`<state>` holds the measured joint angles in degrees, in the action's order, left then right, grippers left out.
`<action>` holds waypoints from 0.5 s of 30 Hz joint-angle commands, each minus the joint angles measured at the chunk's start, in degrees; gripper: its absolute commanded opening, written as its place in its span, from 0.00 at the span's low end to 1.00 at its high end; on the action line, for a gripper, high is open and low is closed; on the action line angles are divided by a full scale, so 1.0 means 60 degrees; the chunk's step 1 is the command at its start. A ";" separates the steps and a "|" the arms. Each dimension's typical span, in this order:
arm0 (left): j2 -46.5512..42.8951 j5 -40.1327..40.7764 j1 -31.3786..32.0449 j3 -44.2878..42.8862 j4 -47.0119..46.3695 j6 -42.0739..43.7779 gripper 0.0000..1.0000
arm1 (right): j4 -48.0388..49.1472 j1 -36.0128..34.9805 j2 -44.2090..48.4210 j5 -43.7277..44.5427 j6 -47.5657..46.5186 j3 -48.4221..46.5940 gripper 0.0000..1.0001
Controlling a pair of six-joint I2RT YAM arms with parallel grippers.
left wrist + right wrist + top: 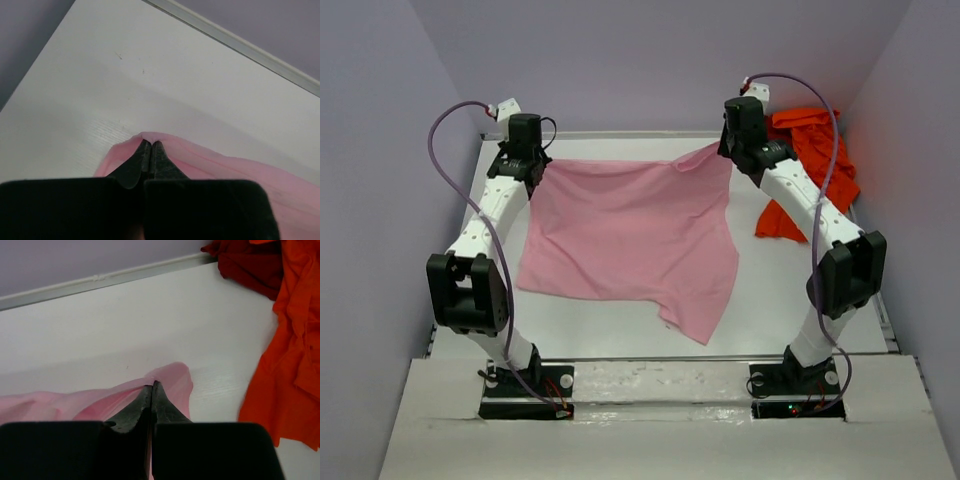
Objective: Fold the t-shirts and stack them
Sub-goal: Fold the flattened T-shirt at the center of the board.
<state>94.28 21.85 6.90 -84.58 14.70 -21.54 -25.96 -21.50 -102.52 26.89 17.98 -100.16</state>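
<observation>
The left gripper is pinching, jaws shut tight, the far left corner of the light pink t-shirt. That shirt is lying spread across the middle of the surface, its long axis running left to right, its body trailing from both held corners toward the near edge (one lower corner is reaching farthest forward). The right gripper is clamping the far right corner likewise. Each gripper is sitting nearest its own corner, so the fold probably calls for drawing the far edge nearward together. Farther right, the orange-red t-shirt is lying crumpled, the dark red t-shirt seemingly tucked behind it.
</observation>
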 commanded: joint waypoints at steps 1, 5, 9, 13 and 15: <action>-0.1077 -0.0461 0.0504 0.0925 -0.0370 -0.0072 0.00 | -0.1020 -0.0035 0.1220 -0.0203 0.1161 0.0899 0.00; -0.1270 0.0224 0.1471 0.1015 0.0390 -0.0086 0.00 | -0.1241 -0.0226 0.2363 -0.0439 0.1764 0.2437 0.00; -0.1534 0.0871 0.1956 0.0868 0.1519 -0.1331 0.00 | -0.1401 -0.0533 0.3156 -0.0557 0.1852 0.3582 0.00; -0.2831 0.1250 0.2176 0.2037 0.1506 -0.1508 0.00 | -0.1446 -0.0533 0.3522 -0.0557 0.1516 0.3904 0.00; -0.3464 0.1296 0.2176 0.3001 0.0994 -0.1464 0.00 | -0.1533 -0.0533 0.3624 -0.0542 0.1515 0.3949 0.00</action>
<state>82.48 25.30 20.14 -73.10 21.89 -27.97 -35.29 -24.67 -83.42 23.46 27.03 -76.75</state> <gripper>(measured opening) 0.014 0.009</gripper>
